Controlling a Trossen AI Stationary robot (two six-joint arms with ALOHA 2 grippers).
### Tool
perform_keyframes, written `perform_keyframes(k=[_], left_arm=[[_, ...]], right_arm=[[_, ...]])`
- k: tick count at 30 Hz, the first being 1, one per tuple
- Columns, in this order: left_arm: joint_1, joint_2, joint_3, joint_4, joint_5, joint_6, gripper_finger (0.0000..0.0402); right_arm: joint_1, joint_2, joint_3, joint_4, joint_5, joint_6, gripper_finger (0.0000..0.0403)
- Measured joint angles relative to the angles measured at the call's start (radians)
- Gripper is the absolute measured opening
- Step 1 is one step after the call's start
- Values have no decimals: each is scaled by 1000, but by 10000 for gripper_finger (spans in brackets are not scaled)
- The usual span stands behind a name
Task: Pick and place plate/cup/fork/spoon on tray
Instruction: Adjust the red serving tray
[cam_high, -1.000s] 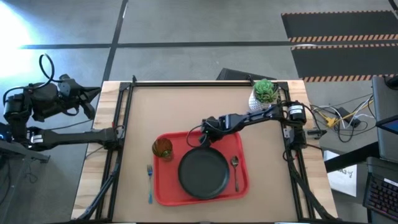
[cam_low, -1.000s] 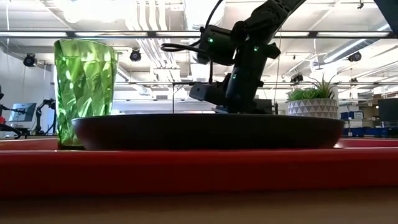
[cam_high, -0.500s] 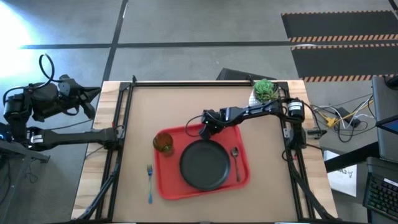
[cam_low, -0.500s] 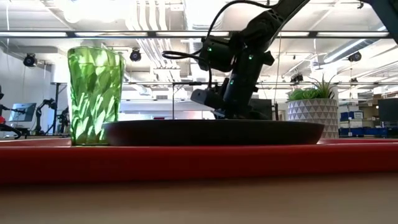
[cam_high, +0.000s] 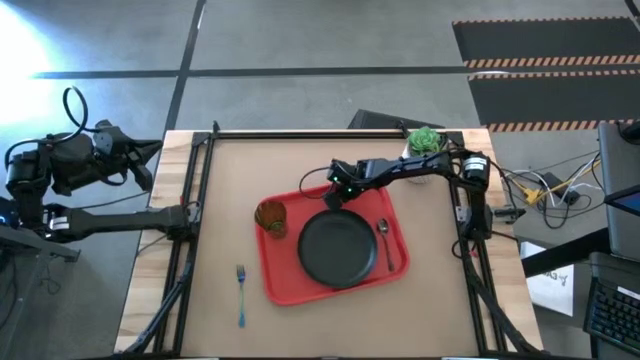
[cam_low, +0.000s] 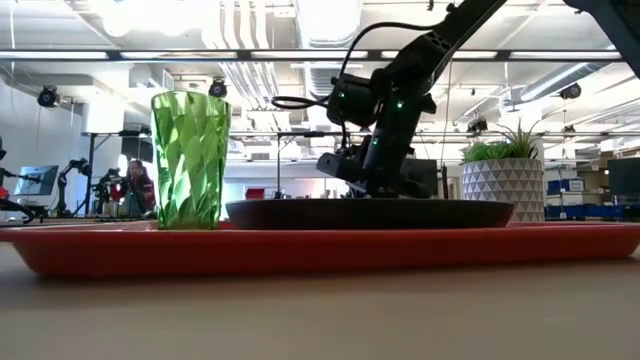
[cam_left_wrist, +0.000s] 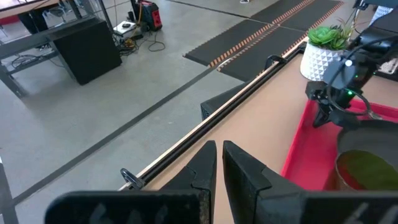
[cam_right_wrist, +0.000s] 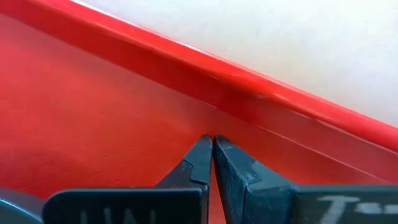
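Red tray (cam_high: 283, 283) lies on the brown table (cam_high: 240, 180), turned a little so its sides are not parallel to the table edges. On the tray the black plate (cam_high: 336, 249) sits in the middle, the green cup (cam_high: 271, 217) stands upright near the tray's left edge, and the dark spoon (cam_high: 385, 240) lies between the plate and the tray's right edge. Beyond the tray's left edge, well apart from it, the blue-handled fork (cam_high: 240, 292) lies on the bare table. The right gripper (cam_high: 333, 198) is low over the tray's far rim, just beyond the plate; its fingers (cam_right_wrist: 200, 163) are pressed together with nothing between them, tips close to the red floor by the rim. A white pot with a green plant (cam_high: 424, 146) stands beyond the tray's far right corner. The left gripper (cam_left_wrist: 218, 160) waits far left of the tray, off the table, fingers nearly closed and empty
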Motion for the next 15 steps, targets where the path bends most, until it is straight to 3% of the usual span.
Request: perform_keyframes(k=[9, 15], left_arm=[[0, 0, 0, -1, 0, 0, 11], [0, 0, 0, -1, 0, -1, 11]], right_arm=[[-12, -9, 20, -10, 45, -50, 8], [-1, -94, 153, -59, 143, -126, 8]])
